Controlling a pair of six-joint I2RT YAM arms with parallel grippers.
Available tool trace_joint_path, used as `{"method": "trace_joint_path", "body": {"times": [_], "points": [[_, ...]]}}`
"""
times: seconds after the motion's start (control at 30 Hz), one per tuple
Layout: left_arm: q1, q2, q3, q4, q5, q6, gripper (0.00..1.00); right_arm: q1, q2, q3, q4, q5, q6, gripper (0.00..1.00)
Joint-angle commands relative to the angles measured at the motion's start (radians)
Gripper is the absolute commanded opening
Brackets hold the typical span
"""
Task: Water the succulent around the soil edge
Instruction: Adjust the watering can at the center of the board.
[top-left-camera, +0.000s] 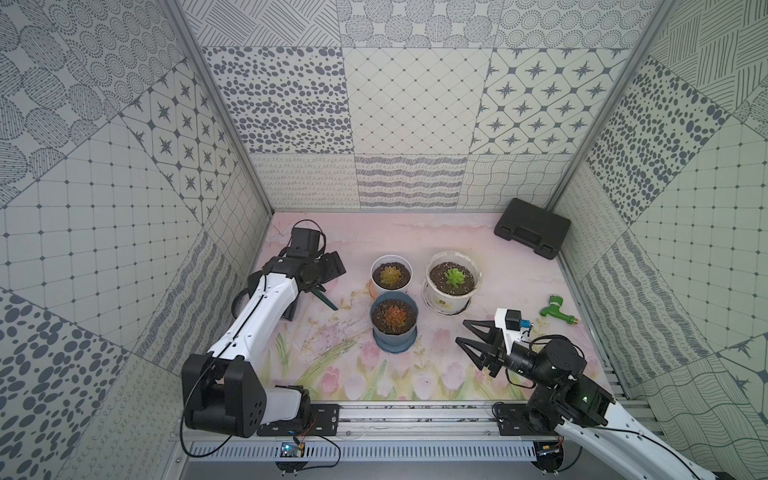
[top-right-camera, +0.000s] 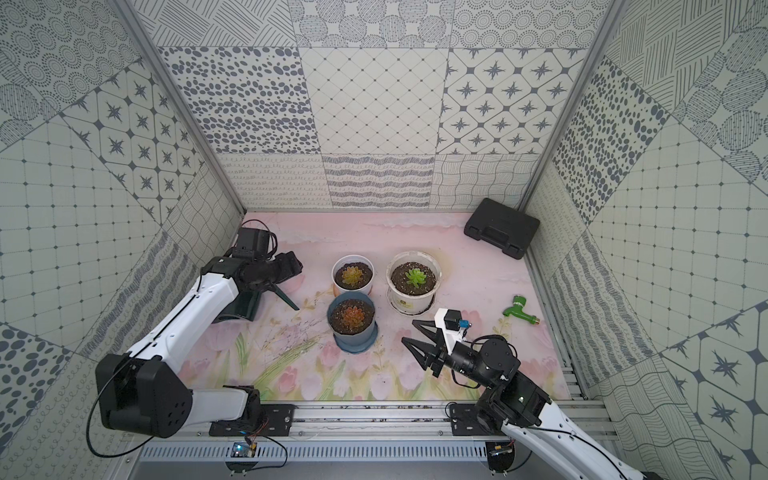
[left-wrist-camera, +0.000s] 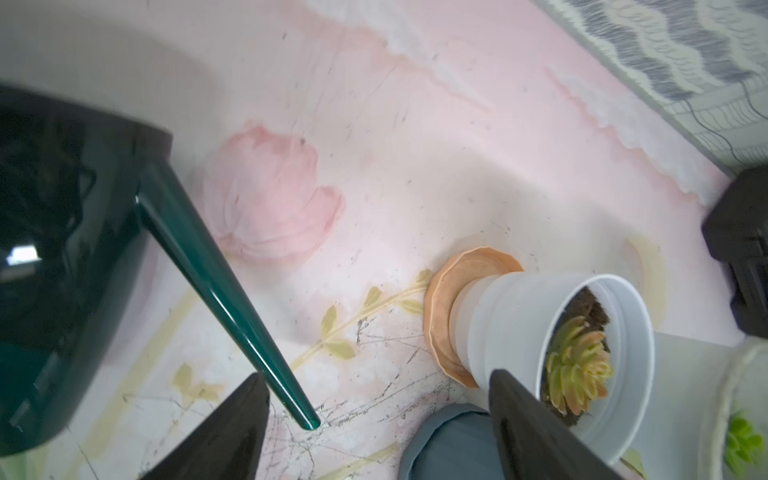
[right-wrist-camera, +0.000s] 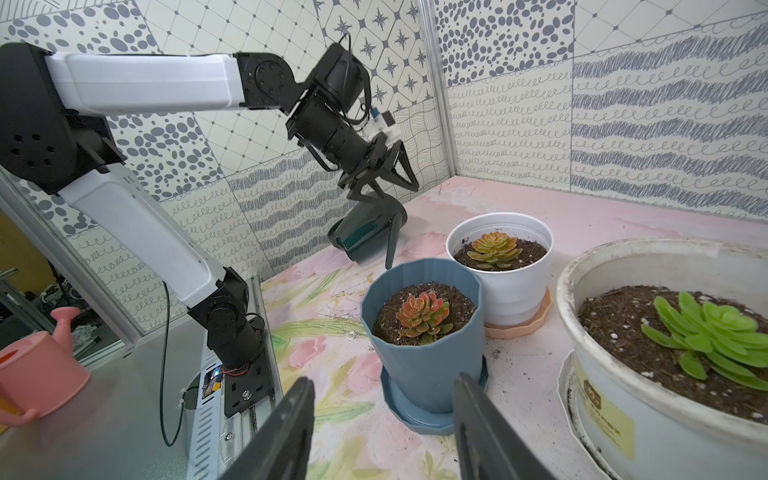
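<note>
The tilted green watering can (right-wrist-camera: 363, 241), left of the white pot (right-wrist-camera: 513, 291), is held by neither the wide-open left gripper (left-wrist-camera: 376, 378) nor the half-open right gripper (top-left-camera: 461, 331), so it may be knocked over and water spilled.

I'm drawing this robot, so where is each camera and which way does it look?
Both top views: high above the front, looking down over the table; the left arm and right arm show.
Left wrist: on the left arm, looking down past the open left gripper at the dark green watering can and the small white pot.
Right wrist: on the right arm, looking across the blue pot toward the left arm; the open right gripper shows.
Shared: both wrist views show the watering can and the small white pot.
</note>
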Motion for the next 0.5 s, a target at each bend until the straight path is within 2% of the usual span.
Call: {"method": "trace_joint_path", "body": {"times": [0.0, 0.1, 0.2, 0.33, 0.47], "points": [[-0.019, -0.041, 0.078, -0.157, 0.109, 0.831, 0.84, -0.001, 0.016, -0.009, 0.057, -0.020, 0.020, 0.56], [-0.021, -0.121, -0.010, -0.158, 0.116, 1.309, 0.84, 0.001, 0.021, -0.014, 0.065, -0.028, 0.025, 0.56], [-0.014, -0.106, -0.007, -0.225, 0.081, 1.641, 0.84, 0.000, 0.018, -0.016, 0.063, -0.030, 0.026, 0.56], [-0.018, 0.077, 0.104, -0.375, -0.047, 1.879, 0.82, -0.001, 0.015, -0.017, 0.060, -0.032, 0.025, 0.56], [-0.006, 0.220, 0.131, -0.338, -0.121, 1.983, 0.82, 0.000, 0.011, -0.014, 0.047, -0.027, 0.018, 0.56]]}}
